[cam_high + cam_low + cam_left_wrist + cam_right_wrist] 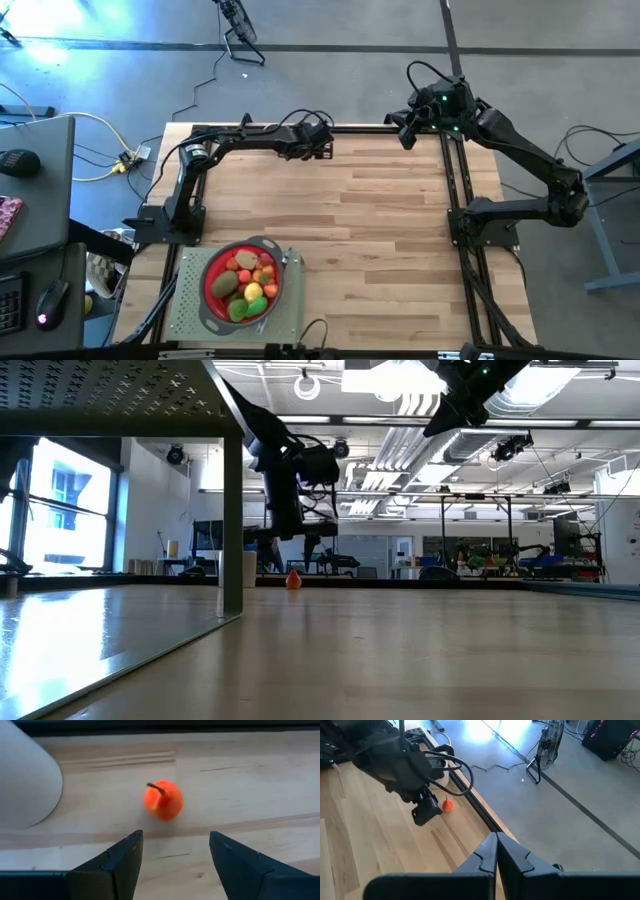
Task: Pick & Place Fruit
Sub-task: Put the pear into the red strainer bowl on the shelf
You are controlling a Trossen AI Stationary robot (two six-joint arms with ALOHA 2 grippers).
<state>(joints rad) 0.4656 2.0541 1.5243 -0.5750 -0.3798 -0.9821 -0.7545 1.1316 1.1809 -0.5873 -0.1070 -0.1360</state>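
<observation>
Orange fruit point(163, 801) on table, stem apparently tilted, left gripper point(172, 855) fingers apart

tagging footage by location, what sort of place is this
Most likely a robotics lab or workshop: a wooden table framed in black rails, cables trailing across a bare grey floor, and beyond it a large hall with exposed ceiling pipes and more equipment racks.
</observation>
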